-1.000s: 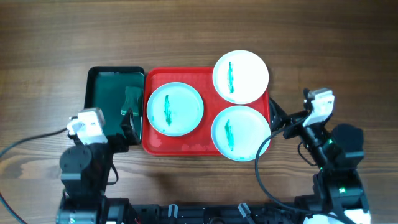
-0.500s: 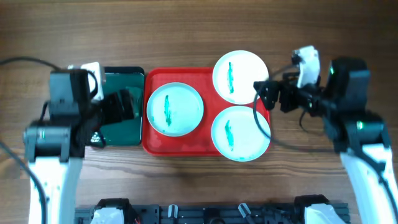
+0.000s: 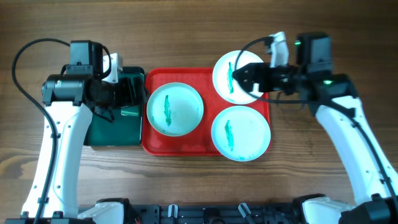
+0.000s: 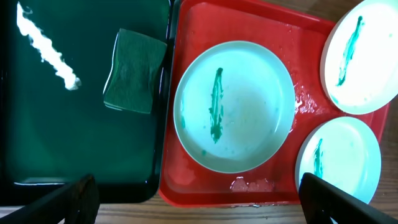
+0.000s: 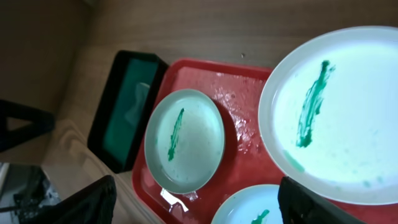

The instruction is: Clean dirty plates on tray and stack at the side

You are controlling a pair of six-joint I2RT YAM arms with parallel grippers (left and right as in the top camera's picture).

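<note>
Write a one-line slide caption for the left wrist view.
Three smeared plates on the red tray; sponge in dark green tray.

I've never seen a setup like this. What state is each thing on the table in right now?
Red tray: wet patches, holding three plates.
Left plate: dirty, green smear, flat inside the tray.
Far right plate: dirty, green smear, overhanging the rim.
Near right plate: dirty, green smear, overhanging the rim.
Sponge: lying flat in green tray.
Left gripper: open, empty.
Right gripper: open, empty.

My 2 arms bend inward over the table, left gripper (image 3: 129, 102) and right gripper (image 3: 242, 78) both spread wide.
</note>
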